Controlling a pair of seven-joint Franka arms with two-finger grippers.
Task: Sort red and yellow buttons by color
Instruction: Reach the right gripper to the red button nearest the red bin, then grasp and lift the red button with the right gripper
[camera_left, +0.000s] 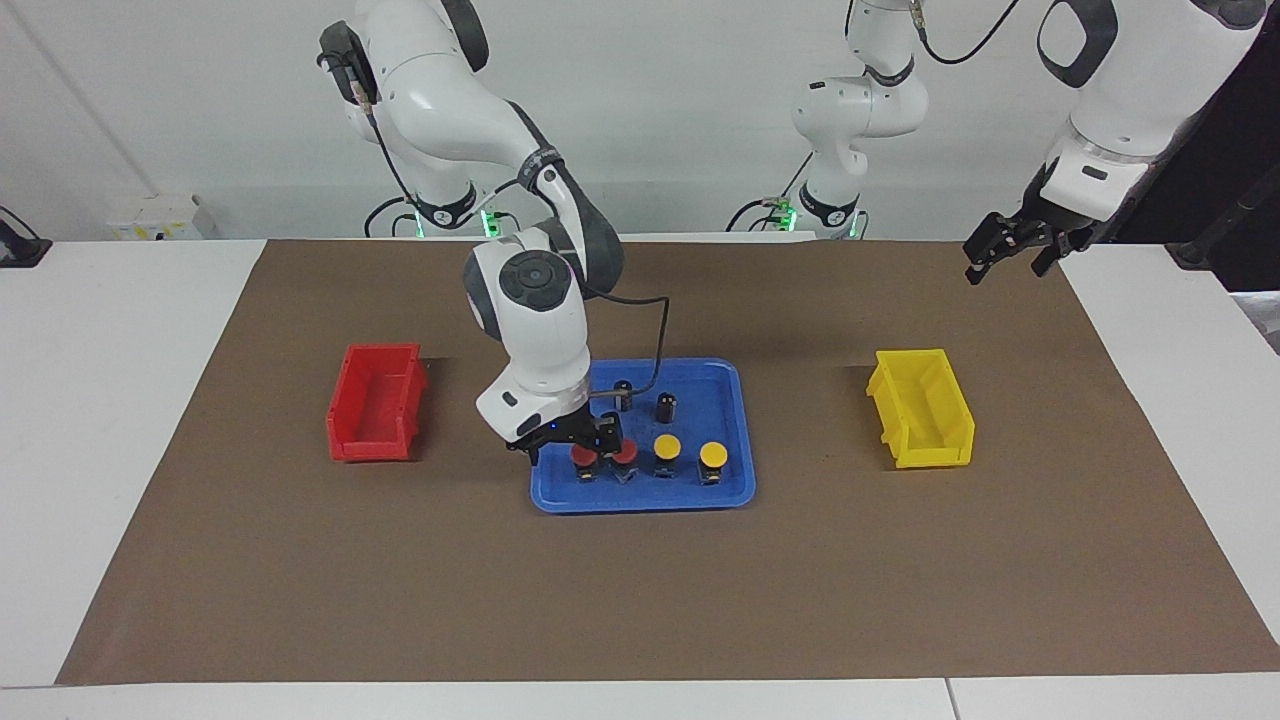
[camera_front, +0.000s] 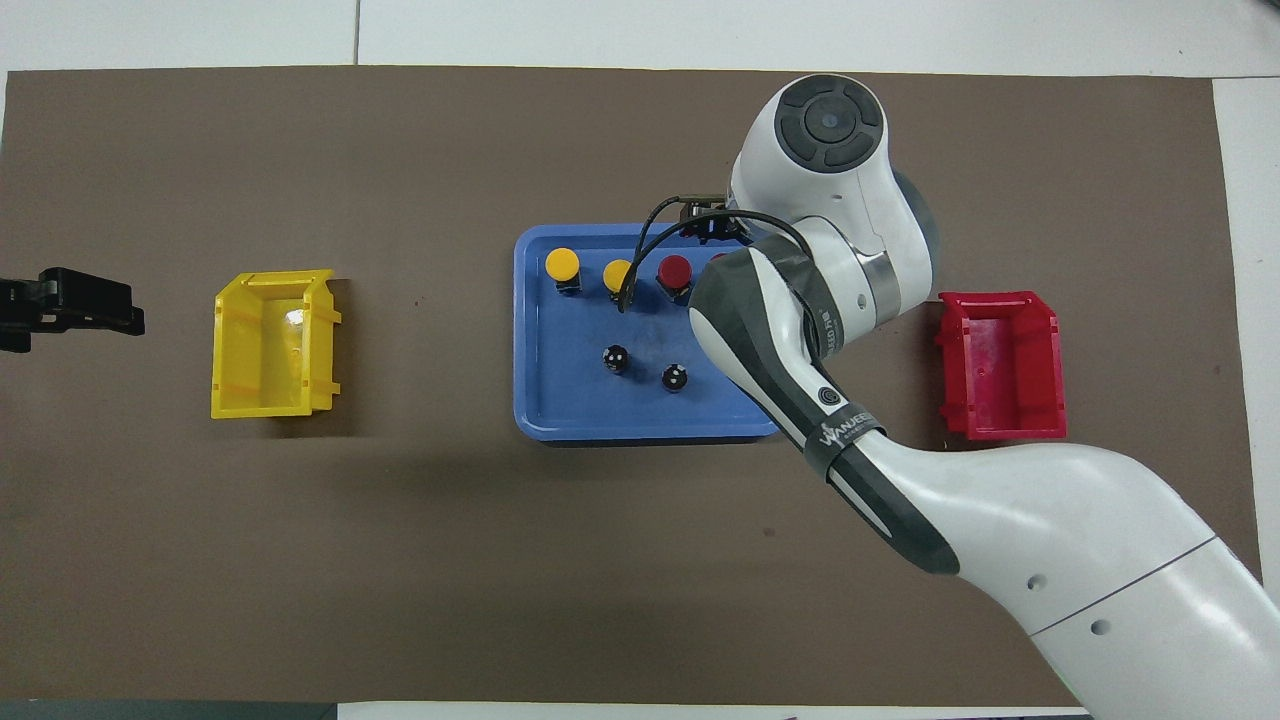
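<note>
Four buttons stand in a row in the blue tray (camera_left: 640, 500), on its side farther from the robots. The two red buttons (camera_left: 583, 456) (camera_left: 624, 451) are toward the right arm's end, the two yellow buttons (camera_left: 667, 445) (camera_left: 713, 454) toward the left arm's end. My right gripper (camera_left: 568, 447) is low and open, with its fingers still above the red buttons. From overhead I see the yellow buttons (camera_front: 563, 263) (camera_front: 618, 272) and one red button (camera_front: 674, 270); the right wrist covers the other. My left gripper (camera_left: 1000, 248) waits open in the air.
A red bin (camera_left: 375, 400) sits toward the right arm's end of the brown mat, a yellow bin (camera_left: 925, 408) toward the left arm's end. Two small black cylinders (camera_left: 623, 392) (camera_left: 666, 405) stand in the tray, nearer the robots than the buttons.
</note>
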